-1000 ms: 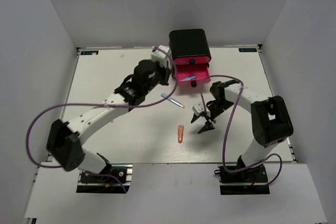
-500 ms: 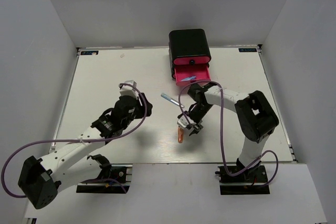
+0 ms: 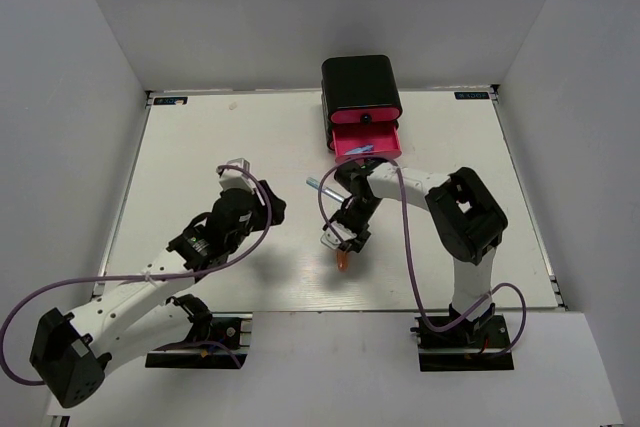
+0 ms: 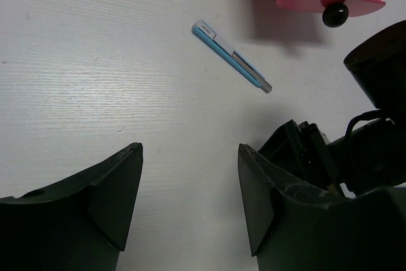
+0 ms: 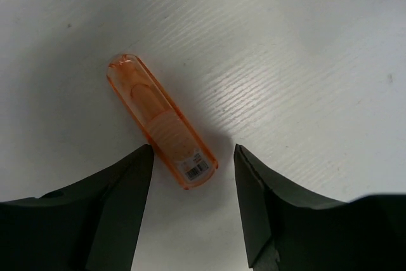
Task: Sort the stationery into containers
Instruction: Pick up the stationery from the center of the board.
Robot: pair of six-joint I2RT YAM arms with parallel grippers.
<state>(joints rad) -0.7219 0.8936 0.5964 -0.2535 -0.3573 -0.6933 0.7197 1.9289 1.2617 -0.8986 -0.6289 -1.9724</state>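
White table (image 3: 200, 147), grey walls. Left gripper (image 4: 190, 150): fingers apart, nothing between them, hovering on the near side of the blue pen (image 4: 231, 65), which lies loose on the table. Right gripper (image 5: 193, 150): fingers apart, straddling only the label end of the orange marker (image 5: 158, 115); no contact seen. It lies slantwise to my jaws. Risk: closing here pinches just the tip, so the round body pivots or squirts out. Drawer (image 4: 330, 1) beyond stands pulled out, something blue inside
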